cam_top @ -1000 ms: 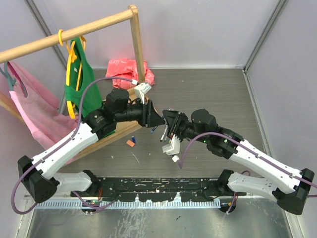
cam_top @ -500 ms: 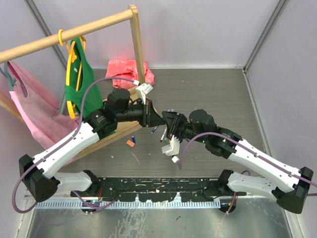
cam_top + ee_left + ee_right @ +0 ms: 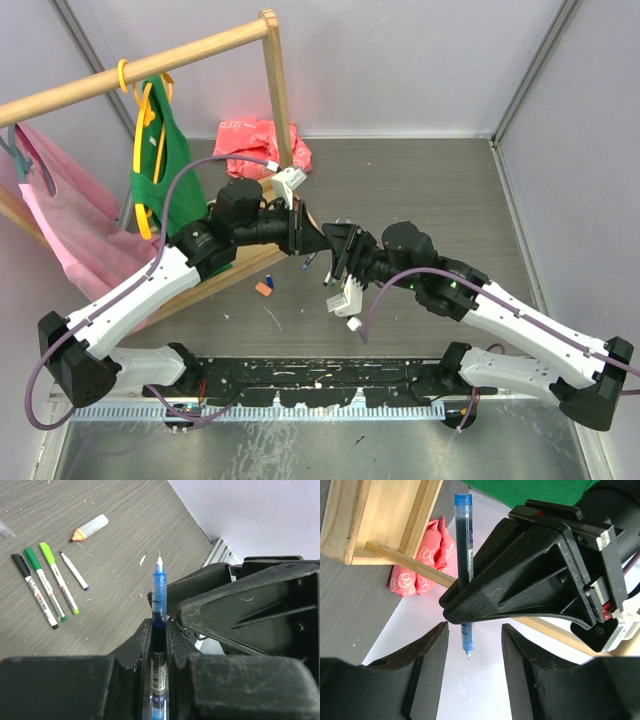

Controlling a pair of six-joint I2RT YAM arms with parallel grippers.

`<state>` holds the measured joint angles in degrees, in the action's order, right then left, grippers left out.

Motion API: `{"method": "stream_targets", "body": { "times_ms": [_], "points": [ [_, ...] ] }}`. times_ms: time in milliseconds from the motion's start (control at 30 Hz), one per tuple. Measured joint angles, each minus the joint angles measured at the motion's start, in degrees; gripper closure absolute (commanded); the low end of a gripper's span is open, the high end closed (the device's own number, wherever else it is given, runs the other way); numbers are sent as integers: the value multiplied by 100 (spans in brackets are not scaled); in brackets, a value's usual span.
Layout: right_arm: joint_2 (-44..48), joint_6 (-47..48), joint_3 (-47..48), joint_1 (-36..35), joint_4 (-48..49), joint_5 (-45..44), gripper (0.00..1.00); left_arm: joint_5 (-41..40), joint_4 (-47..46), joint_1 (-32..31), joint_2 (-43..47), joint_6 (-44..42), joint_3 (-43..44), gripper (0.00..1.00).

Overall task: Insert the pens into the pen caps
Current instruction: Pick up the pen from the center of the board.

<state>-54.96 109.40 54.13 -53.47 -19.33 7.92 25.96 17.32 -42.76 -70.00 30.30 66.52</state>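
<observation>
My left hand is clamped on the blue pen. Its long axis points needle-tip first into the gap of my right hand, which is parted and empty. An orange cap lies below on the tabletop.

On my left, a wooden rack stands at the grey desk's edge. It carries a green garment on a yellow hanger, with a pink garment beside it. A red patterned bag lies behind its post.
</observation>
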Motion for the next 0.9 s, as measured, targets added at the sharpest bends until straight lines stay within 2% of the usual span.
{"method": "stream_targets", "body": {
  "times_ms": [300, 533, 667, 900],
  "points": [
    [256, -271, -2, -7, -2, 118, 38, -232, 68, 2, 0, -33, 0, 100],
    [885, -975, -415, -7, 127, 326, 37, -494, 79, 59, 4, -87, 0, 100],
    [1357, -1862, -879, -7, 407, 518, 37, -605, 83, 168, 26, -125, 0, 100],
    [2031, -4454, -1915, -7, 1792, 599, 37, -960, 192, 219, 155, -234, -2, 100]
  ]
}}
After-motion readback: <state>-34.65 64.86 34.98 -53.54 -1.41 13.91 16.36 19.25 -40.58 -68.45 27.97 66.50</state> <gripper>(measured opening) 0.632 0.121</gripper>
